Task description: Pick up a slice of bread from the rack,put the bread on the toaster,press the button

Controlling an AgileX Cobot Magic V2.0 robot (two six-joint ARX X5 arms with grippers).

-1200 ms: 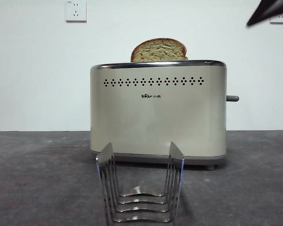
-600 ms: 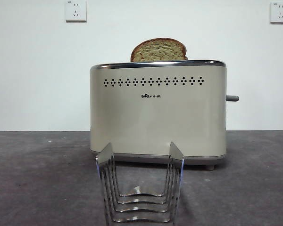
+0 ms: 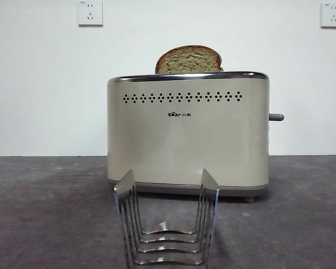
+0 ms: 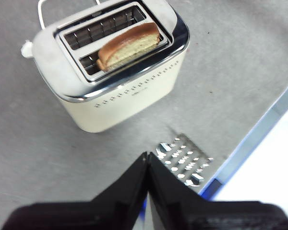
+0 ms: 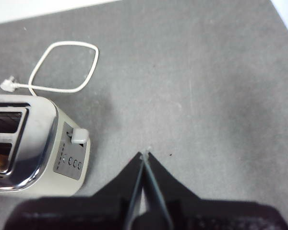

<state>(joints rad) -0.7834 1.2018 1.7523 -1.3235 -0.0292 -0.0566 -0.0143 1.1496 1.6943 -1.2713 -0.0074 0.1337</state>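
From the front, the toaster [image 3: 187,134] stands behind the rack [image 3: 166,224]; the bread [image 3: 188,60] sticks up from its top and the button [image 3: 276,117] juts from its side. High in front of the toaster, the left gripper [image 4: 148,155] is closed and empty. Beside the toaster's button end, the right gripper [image 5: 144,155] is closed too, holding nothing.

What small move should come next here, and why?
Probably bring the right gripper, jaws shut and held above the table beside the toaster, over to the button and push it down. The slice of bread already stands in a slot, the rack holds nothing, and the lever looks unpressed.
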